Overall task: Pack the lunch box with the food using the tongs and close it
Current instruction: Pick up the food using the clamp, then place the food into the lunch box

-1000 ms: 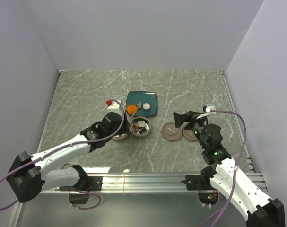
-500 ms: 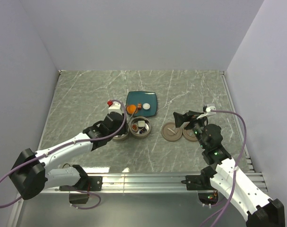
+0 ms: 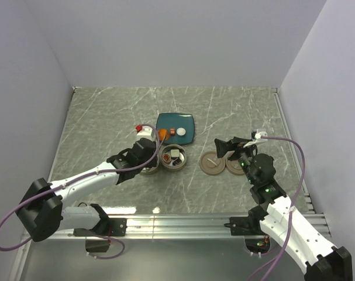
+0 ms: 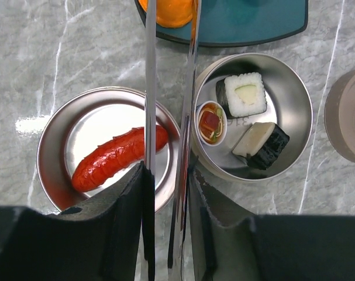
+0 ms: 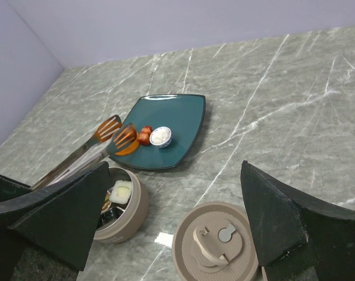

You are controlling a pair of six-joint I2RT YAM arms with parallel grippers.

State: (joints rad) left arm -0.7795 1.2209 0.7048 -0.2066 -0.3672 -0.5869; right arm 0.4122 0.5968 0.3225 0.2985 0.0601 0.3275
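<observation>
My left gripper (image 4: 168, 175) is shut on the tongs (image 4: 151, 88), whose two slim arms run up the left wrist view. The tong tips (image 5: 121, 137) hover just over the orange ball (image 4: 171, 14) at the near-left edge of the teal plate (image 5: 177, 117). Below them stand the lunch box's two tins: the left tin (image 4: 48, 134) holds a red sausage (image 4: 116, 155), the right tin (image 4: 306, 111) two sushi rolls (image 4: 245, 93) and a small sauce cup (image 4: 211, 122). My right gripper (image 3: 227, 146) hangs open over the two brown lids (image 3: 212, 163), holding nothing.
A small red piece (image 5: 145, 134) and a little white cup (image 5: 161, 136) lie on the plate. Grey walls close in the marble table on three sides. A metal rail (image 3: 183, 219) runs along the near edge by the arm bases.
My left gripper has squeezed the tongs narrower, bringing their tips closer together over the orange ball, and the left arm has edged slightly toward the plate. The right arm has not moved.
</observation>
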